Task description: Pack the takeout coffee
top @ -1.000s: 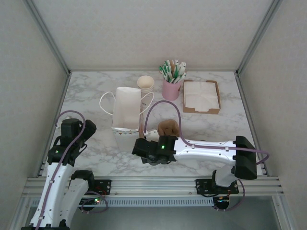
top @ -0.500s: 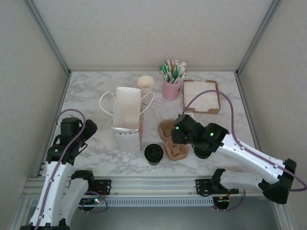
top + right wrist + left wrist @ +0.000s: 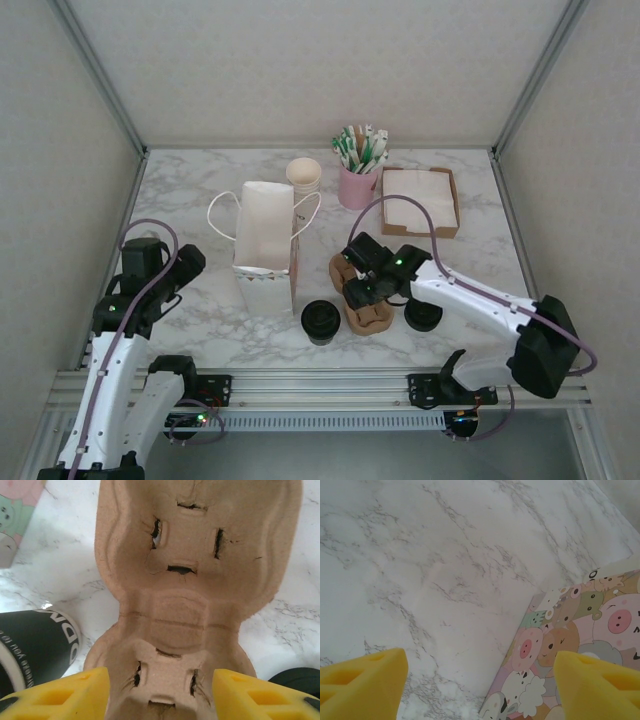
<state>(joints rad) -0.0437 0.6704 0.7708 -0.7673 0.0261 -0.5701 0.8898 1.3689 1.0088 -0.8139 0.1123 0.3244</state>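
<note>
A brown pulp cup carrier (image 3: 368, 316) lies flat on the marble, right of the paper bag (image 3: 265, 235). One black coffee cup (image 3: 320, 322) stands at its left and a flat black lid lies at its right. My right gripper (image 3: 362, 285) hovers over the carrier's middle. In the right wrist view this gripper (image 3: 160, 695) is open, its yellow fingers (image 3: 65, 695) on either side of the near well of the carrier (image 3: 195, 580); no grip shows. My left gripper (image 3: 188, 262) is open left of the bag; the left wrist view has this gripper (image 3: 480, 690) over bare marble beside the bag's cartoon-printed side (image 3: 580, 645).
At the back stand a white paper cup (image 3: 303, 175), a pink holder of sachets (image 3: 356, 185) and a brown napkin tray (image 3: 420, 200). The bag's white handles (image 3: 222, 212) loop outward. In the right wrist view a black cup (image 3: 35, 645) sits just left of the carrier.
My right arm has swung from the cup in front of the bag over to the carrier, its jaws narrowing on the way. The left arm has shifted only slightly.
</note>
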